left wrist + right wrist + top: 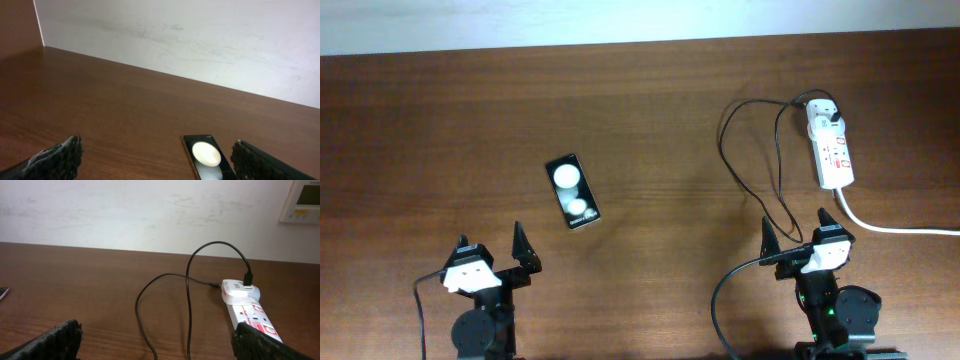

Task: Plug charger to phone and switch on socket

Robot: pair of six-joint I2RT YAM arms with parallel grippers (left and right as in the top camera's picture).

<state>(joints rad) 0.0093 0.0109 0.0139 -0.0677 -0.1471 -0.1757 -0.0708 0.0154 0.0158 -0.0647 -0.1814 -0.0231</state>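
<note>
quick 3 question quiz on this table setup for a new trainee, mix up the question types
1. True or false: the charger's white adapter sits plugged into the socket.
2. The phone lies closest to: A) the left gripper; B) the right gripper; C) the socket.
3. Fill in: both grippers' jaws stand ____, holding nothing.

Key: 1 true; 2 A; 3 open.
</note>
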